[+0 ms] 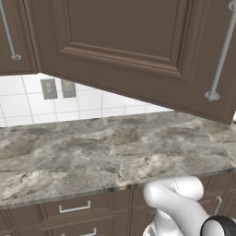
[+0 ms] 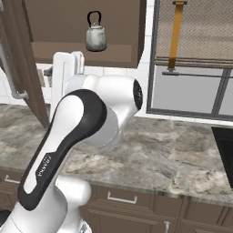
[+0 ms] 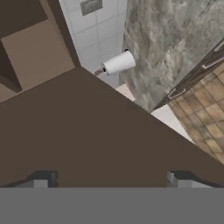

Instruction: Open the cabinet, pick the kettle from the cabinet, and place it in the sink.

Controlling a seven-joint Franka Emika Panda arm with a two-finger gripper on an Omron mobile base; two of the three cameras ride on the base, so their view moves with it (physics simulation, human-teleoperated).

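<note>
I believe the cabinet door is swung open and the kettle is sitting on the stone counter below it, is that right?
Not quite. The cabinet door is open, but the kettle is not on the counter; it stands on the shelf inside the cabinet, as the right base view shows.

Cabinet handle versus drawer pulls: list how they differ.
The cabinet handle is a long grey bar running up the door; the drawer pulls are short and lie level. The handle hangs above the counter, the pulls below it. Both are metal bars.
</note>
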